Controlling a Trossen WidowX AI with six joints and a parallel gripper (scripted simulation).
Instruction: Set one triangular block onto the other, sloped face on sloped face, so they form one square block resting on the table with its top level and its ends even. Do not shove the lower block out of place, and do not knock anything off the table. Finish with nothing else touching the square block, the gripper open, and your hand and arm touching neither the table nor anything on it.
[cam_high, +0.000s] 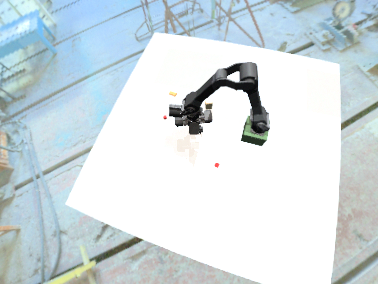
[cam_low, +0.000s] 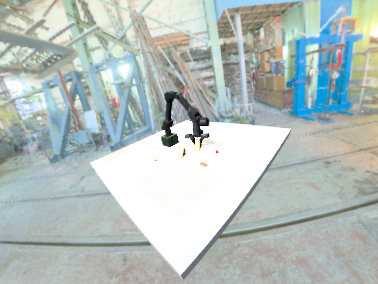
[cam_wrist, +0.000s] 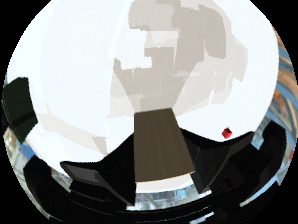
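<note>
My gripper (cam_high: 193, 124) (cam_low: 197, 137) (cam_wrist: 155, 131) points down over the middle of the white table (cam_high: 280, 210) (cam_low: 200, 210) and is shut on a pale tan triangular block (cam_low: 198, 144) (cam_wrist: 157, 141). In the wrist view the block shows as a tan wedge between the two dark fingers. In the top view the gripper hides this block. The other tan triangular block (cam_high: 209, 106) (cam_low: 182, 152) rests on the table a short way off, between the gripper and the arm's base, apart from the fingers. I cannot tell whether the held block touches the table.
The arm's green base (cam_high: 255, 131) (cam_low: 169, 140) stands on the table. A small orange piece (cam_high: 173, 93) (cam_low: 203, 163) lies apart.
</note>
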